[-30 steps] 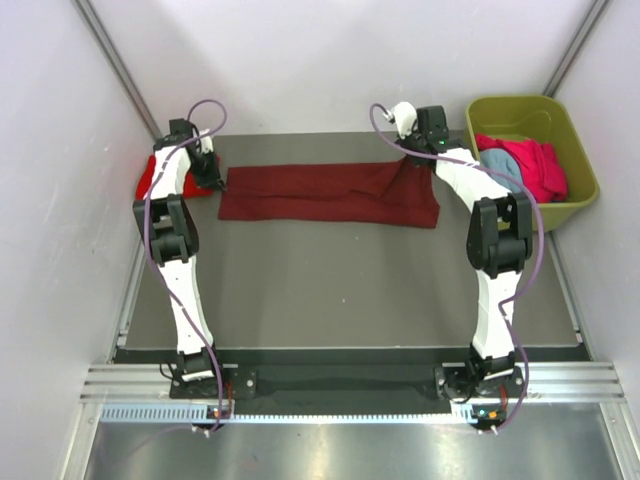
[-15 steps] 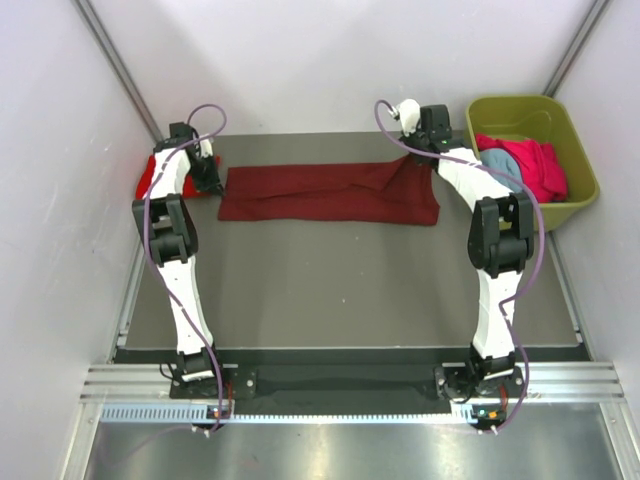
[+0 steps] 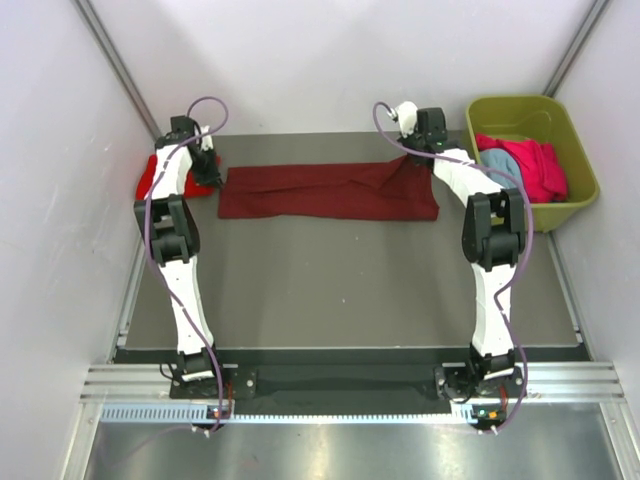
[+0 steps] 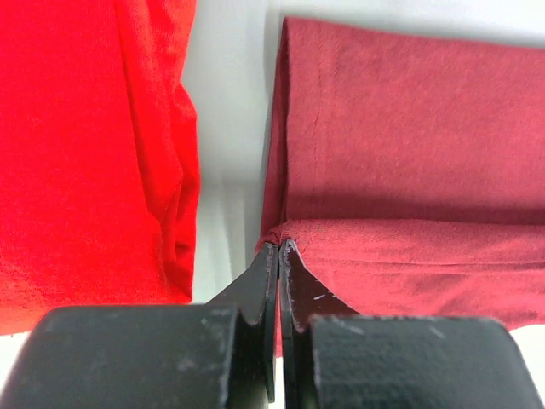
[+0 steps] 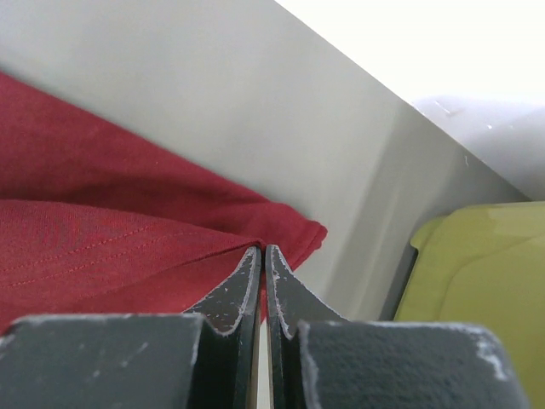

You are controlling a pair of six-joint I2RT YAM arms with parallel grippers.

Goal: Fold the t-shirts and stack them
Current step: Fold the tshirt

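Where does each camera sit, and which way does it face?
Top external: above and behind the arm bases, facing down on the table; the left arm and right arm show whole, with the maroon t-shirt, red t-shirt and green tub.
Left wrist: on the left arm, facing along the shut left gripper, which pinches the maroon t-shirt's corner; red t-shirt beside.
Right wrist: on the right arm, facing along the shut right gripper at the shirt's other end; tub edge at right.
Shared: all three show the maroon t-shirt.
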